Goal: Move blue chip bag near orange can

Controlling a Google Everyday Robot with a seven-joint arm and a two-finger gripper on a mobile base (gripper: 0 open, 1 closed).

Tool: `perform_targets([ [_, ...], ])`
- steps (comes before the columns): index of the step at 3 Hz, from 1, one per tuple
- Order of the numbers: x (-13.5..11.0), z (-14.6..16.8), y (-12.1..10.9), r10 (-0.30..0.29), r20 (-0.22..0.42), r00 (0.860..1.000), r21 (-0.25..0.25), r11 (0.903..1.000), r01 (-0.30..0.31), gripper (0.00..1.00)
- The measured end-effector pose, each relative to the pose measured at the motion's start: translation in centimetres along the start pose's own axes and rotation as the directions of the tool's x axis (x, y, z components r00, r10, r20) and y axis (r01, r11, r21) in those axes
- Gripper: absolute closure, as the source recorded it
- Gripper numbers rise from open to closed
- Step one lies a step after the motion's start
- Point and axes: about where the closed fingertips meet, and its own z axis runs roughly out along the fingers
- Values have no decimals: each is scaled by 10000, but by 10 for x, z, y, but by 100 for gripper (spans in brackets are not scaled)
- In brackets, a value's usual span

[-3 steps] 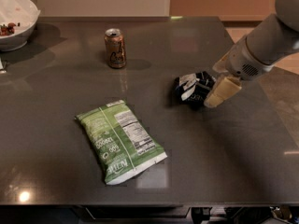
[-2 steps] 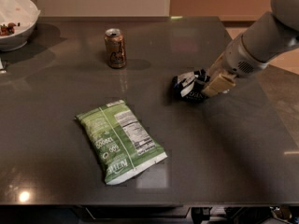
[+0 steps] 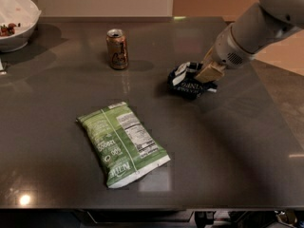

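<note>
Two things matter on the worktop. The blue chip bag lies crumpled right of centre, toward the back edge. The orange can stands upright well to its left. The gripper is down on the bag's right side, touching it; whether it has closed on the foil I cannot tell. The step in hand looks like the grasp. Next comes a firm hold, then a carry leftward without tipping the can. A second ago the gripper stood just right of the bag; the bag itself has shifted left and toward the back.
</note>
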Motion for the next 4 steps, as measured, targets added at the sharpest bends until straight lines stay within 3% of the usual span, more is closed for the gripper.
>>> perform_targets([
  [3, -89, 47, -54, -1386, 759, 9874, 556, 9893, 1346, 100],
  [4, -105, 66, -65, -1697, 888, 9815, 684, 9841, 1640, 82],
])
